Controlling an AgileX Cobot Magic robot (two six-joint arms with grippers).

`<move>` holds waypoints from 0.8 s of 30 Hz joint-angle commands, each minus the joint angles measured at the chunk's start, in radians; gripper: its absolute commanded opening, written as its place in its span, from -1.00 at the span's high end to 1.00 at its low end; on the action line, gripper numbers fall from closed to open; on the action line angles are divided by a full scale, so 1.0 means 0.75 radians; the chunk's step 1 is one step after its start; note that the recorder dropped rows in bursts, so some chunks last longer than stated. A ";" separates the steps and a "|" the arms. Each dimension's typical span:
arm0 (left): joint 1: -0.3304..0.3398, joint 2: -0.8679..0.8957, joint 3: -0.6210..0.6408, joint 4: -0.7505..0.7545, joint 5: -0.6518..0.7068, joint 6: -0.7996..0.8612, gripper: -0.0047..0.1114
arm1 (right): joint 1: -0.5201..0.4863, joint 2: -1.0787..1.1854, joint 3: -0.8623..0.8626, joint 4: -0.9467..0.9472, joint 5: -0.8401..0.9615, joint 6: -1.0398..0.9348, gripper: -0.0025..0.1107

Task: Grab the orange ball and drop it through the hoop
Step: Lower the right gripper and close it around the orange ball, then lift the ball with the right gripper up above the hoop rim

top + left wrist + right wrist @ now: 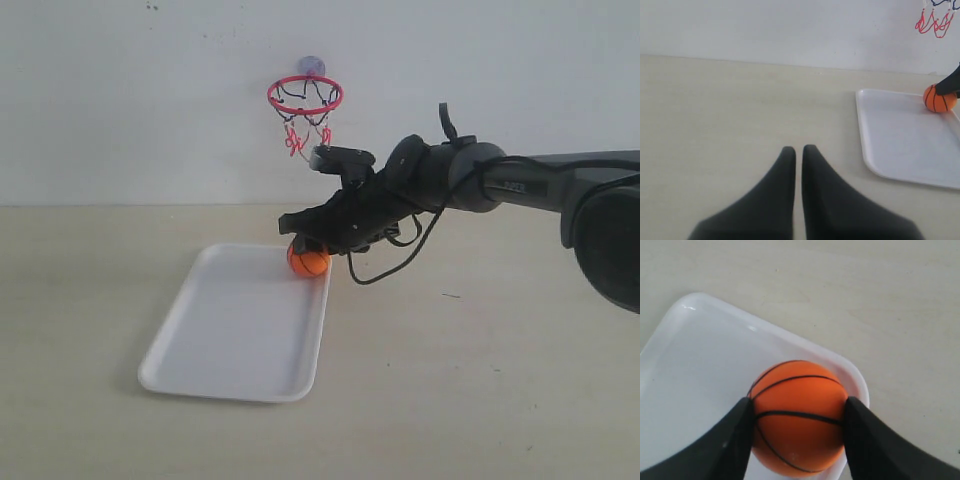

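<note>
The orange ball (308, 262) with thin black seams sits at the far right corner of a white tray (220, 340). My right gripper (797, 407) is shut on the ball (799, 415), one black finger pressed to each side. In the exterior view the right arm reaches in from the right, its gripper (308, 240) low over the ball. The hoop (305, 95), red ring with a black-and-red net on a suction cup, hangs on the wall above. My left gripper (798, 150) is shut on nothing, over bare table; the ball (939, 98) and the net (935, 20) show far off.
The white tray (905, 140) is shallow, with a raised rim (860, 385) just beside the ball. A black cable (395, 260) loops under the right arm. Beige tabletop surrounds the tray, and a white wall stands behind.
</note>
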 commanded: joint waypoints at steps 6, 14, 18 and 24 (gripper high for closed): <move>0.003 -0.005 0.005 -0.010 -0.016 -0.009 0.85 | 0.001 -0.116 -0.007 -0.005 0.068 0.003 0.96; 0.003 -0.005 0.005 -0.010 -0.016 -0.009 0.85 | 0.001 -0.281 -0.007 -0.178 0.365 -0.006 0.96; 0.003 -0.005 0.005 -0.010 -0.016 -0.009 0.85 | 0.001 -0.351 -0.007 -0.314 0.504 -0.004 0.96; 0.003 -0.005 0.005 -0.010 -0.016 -0.009 0.85 | -0.008 -0.448 -0.007 -0.504 0.710 -0.002 0.96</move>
